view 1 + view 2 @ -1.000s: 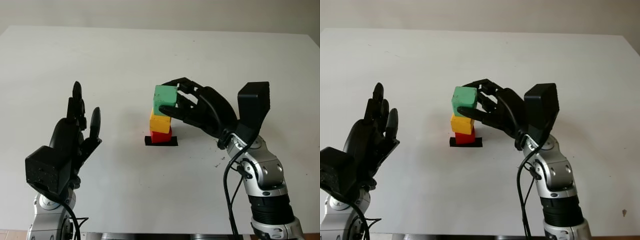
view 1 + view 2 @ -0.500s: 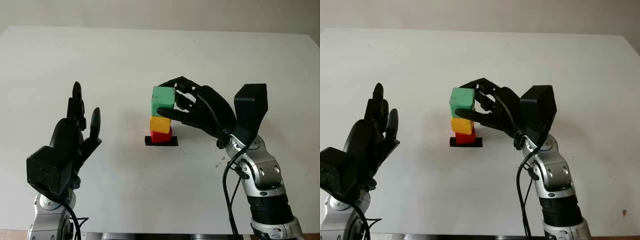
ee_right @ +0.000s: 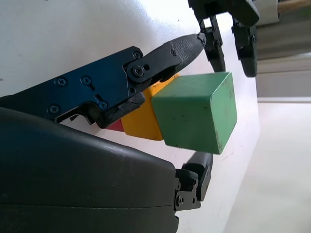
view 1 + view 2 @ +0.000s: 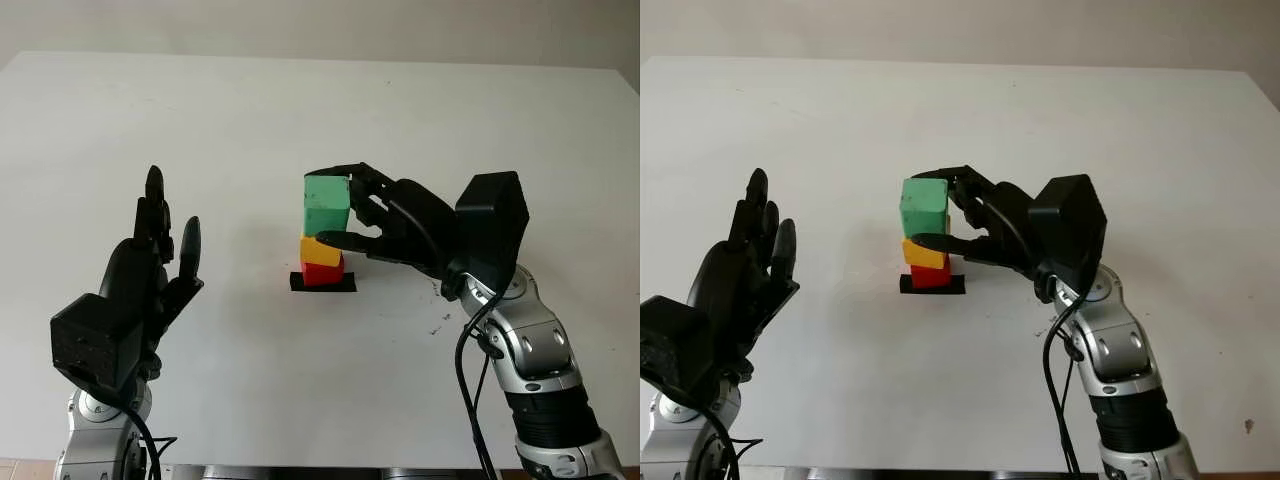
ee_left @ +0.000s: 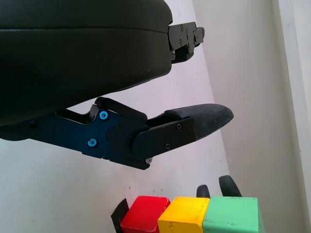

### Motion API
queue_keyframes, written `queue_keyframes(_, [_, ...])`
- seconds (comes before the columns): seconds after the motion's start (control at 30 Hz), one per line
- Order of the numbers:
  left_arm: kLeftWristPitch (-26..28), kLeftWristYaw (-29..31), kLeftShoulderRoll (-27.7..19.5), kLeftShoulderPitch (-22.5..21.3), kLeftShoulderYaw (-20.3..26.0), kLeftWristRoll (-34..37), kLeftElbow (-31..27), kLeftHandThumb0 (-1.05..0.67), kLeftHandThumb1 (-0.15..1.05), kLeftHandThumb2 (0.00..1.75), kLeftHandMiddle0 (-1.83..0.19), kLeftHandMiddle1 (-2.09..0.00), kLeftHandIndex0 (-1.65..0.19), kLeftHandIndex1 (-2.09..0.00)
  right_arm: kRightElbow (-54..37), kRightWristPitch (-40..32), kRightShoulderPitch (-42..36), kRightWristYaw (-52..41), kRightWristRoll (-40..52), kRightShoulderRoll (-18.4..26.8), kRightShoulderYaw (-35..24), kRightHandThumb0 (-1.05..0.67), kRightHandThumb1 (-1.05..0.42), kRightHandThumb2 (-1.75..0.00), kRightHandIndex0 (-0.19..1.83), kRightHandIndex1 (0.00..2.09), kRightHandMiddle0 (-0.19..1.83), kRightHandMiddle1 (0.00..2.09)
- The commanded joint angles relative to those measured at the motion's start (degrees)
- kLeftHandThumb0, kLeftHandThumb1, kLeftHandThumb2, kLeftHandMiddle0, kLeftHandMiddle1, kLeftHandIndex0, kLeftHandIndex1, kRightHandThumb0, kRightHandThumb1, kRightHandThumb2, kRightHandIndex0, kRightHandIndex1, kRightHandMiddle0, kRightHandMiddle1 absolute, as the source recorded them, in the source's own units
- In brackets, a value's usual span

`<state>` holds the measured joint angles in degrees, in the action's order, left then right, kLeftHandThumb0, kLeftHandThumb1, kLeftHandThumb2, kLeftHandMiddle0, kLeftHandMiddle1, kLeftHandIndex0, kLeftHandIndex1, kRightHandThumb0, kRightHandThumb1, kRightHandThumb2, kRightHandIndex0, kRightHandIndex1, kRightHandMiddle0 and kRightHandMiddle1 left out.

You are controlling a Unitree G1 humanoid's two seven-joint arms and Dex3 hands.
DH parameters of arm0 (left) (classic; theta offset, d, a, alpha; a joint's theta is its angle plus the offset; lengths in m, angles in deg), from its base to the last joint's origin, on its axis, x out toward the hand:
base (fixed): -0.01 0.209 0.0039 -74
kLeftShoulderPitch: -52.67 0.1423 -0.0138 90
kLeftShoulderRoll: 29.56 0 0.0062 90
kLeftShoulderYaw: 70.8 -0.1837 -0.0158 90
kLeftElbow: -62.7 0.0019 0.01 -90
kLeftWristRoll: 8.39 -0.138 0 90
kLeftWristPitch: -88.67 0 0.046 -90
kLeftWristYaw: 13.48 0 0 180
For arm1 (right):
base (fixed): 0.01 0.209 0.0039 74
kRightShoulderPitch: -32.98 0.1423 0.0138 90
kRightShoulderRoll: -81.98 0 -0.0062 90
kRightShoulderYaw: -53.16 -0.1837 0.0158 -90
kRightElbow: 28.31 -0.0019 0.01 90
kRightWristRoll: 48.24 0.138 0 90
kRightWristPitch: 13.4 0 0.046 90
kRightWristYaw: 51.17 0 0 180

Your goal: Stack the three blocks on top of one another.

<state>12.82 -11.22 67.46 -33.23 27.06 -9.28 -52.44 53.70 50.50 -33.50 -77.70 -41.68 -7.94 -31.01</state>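
A white table [image 4: 200, 120] carries one black patch [image 4: 322, 283] near its middle, and on that patch stands the single stack of three blocks: one red block [image 4: 322, 273] at the bottom, one yellow block [image 4: 320, 251] on it, one green block [image 4: 327, 205] on top. In the left wrist view the three sit face to face in a row, red [image 5: 143, 220], yellow [image 5: 182, 216], green [image 5: 231, 216], with the patch's edge beside the red.

The right hand [image 4: 372, 215] comes in from the stack's right side and is curled round its upper part. One finger [image 4: 340, 239] reaches across the front at the seam between green and yellow, hiding part of the yellow block; the others arch over behind and beside the green block's top edge. In the right wrist view the thumb-side finger [image 3: 170, 53] lies against the yellow block [image 3: 142, 119] beside the green [image 3: 197, 111], and another fingertip [image 3: 199, 170] shows near the green block's far face; whether the fingers press the green block or just stand beside it cannot be told.

The left hand [image 4: 150, 265] is open, raised above the table well left of the stack, holding nothing. Two hands, three blocks, one patch.
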Motion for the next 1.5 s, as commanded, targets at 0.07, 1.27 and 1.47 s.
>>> queue_keyframes(0.07, [-0.37, 0.00, 0.21, 0.34, 0.00, 0.22, -0.95, -0.67, 1.05, 0.67, 0.17, -0.05, 0.16, -0.06, 0.07, 5.35, -1.68, -0.89, 0.04, 0.97, -0.78, -0.79, -0.84, -0.05, -0.19, 0.00, -0.18, 0.16])
queue_keyframes(1.27, [-9.29, 1.87, 2.37, 0.75, 2.08, 7.22, 5.09, -0.67, 1.05, 0.67, 0.14, -0.06, 0.13, -0.07, -0.26, 10.52, -16.42, 19.42, 6.55, -11.29, -10.78, -0.64, -1.05, -0.63, -0.19, 0.00, -0.19, 0.00])
queue_keyframes(1.47, [-16.47, 4.88, 2.39, 1.16, 2.77, 10.16, 9.72, -0.75, 1.05, 0.67, 0.13, -0.06, 0.13, -0.06, -1.83, 10.22, -18.08, 19.70, 5.81, -11.97, -9.48, -0.69, -1.05, -0.63, -0.19, 0.00, -0.19, 0.00])
